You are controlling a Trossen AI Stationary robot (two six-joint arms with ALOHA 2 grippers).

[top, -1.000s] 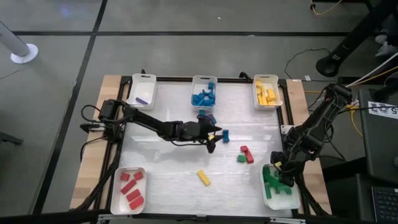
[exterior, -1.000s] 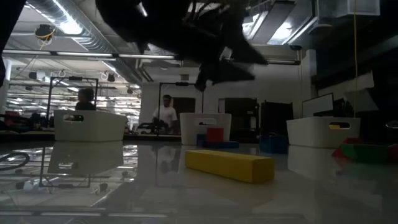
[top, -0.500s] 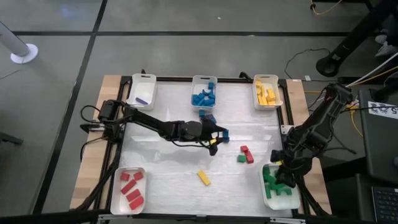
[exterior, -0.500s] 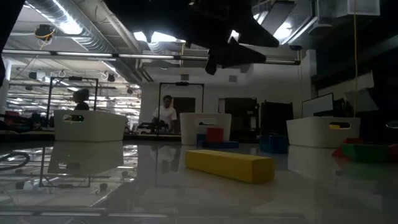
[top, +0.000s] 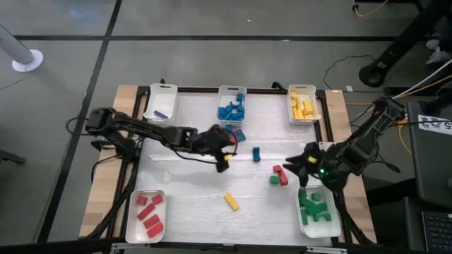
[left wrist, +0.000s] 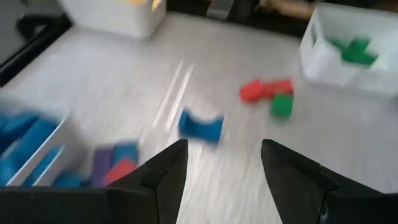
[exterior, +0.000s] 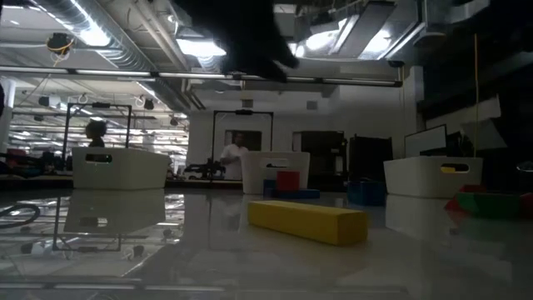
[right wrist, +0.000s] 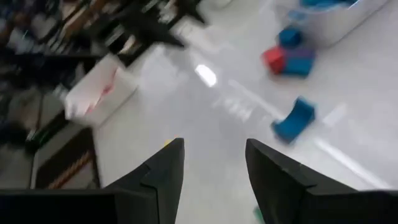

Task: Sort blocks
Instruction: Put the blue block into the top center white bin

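Your left gripper [top: 224, 159] hangs with its fingers spread and empty above mid-table, near the blue tray [top: 232, 106], a blue block [top: 256, 153] just beside it. Your right gripper [top: 295, 169] is parted and empty too, near the red and green blocks [top: 278, 176] and the green tray [top: 316, 214]; a yellow bar [top: 231, 202] lies loose on the table [top: 191, 190].

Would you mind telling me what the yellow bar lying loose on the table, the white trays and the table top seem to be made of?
Yellow bar: solid, matte, evenly coloured with crisp edges; painted wood or plastic, hard to tell.
White trays: most likely moulded plastic, with smooth, slightly glossy walls and rounded corners.
Table top: a smooth, glossy white sheet, perhaps laminate or acrylic; it mirrors the tray and ceiling lights in the low view.
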